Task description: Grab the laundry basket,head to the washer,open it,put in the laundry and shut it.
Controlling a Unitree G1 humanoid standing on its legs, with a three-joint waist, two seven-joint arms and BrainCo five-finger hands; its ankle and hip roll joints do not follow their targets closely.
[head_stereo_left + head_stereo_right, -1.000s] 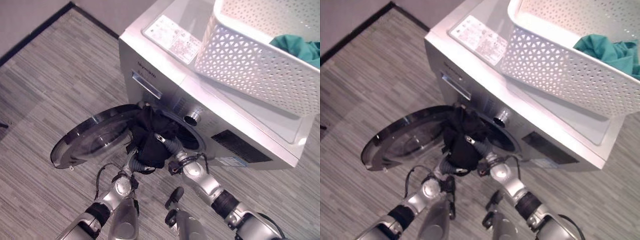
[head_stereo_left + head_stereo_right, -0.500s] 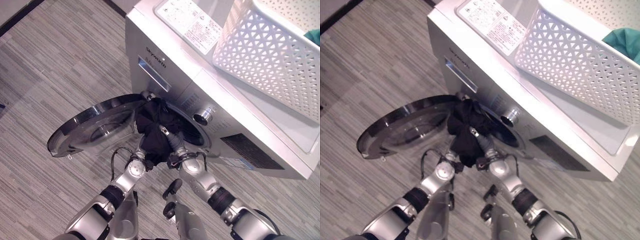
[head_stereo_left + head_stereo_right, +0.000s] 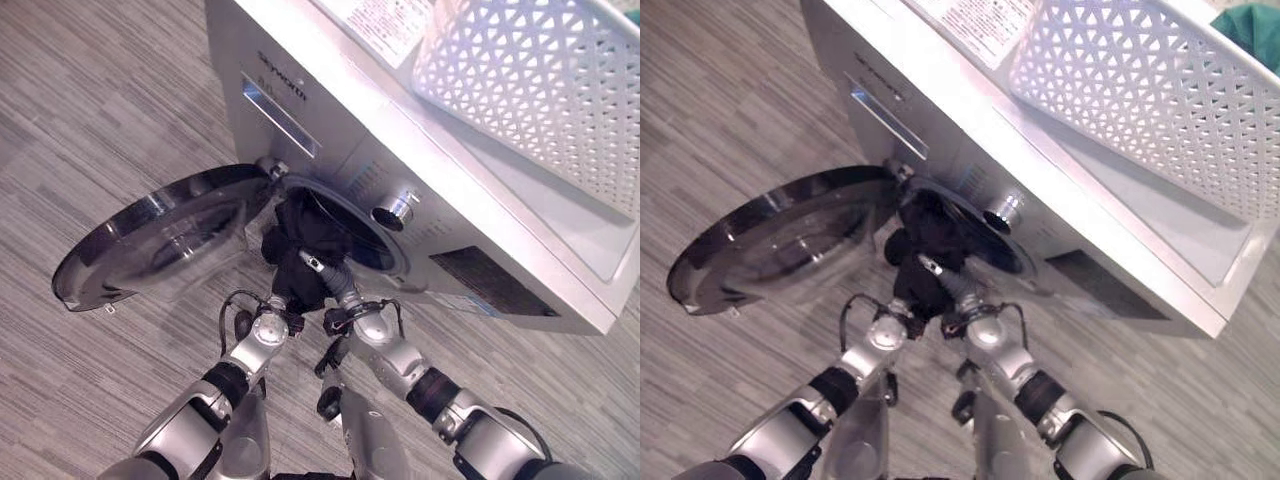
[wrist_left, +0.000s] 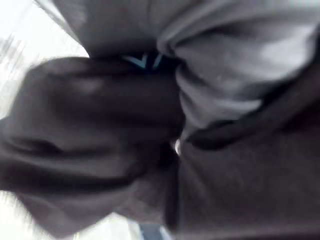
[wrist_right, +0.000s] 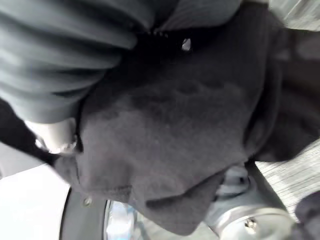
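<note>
A black garment [image 3: 305, 250] sits bunched right at the mouth of the washer [image 3: 330, 150], half in the drum opening, because both arms are feeding it in together. The left hand [image 3: 272, 300] is buried in the cloth from below, so I cannot tell how its fingers are set, and the right hand [image 3: 335, 290] is at the cloth too, with its fingers mostly closed. The door [image 3: 150, 235] hangs wide open to the left, out of the way. Up on the washer's top rests the white laundry basket [image 3: 530, 90], parked there to free both hands, with a green garment [image 3: 1255, 20] inside, waiting its turn.
</note>
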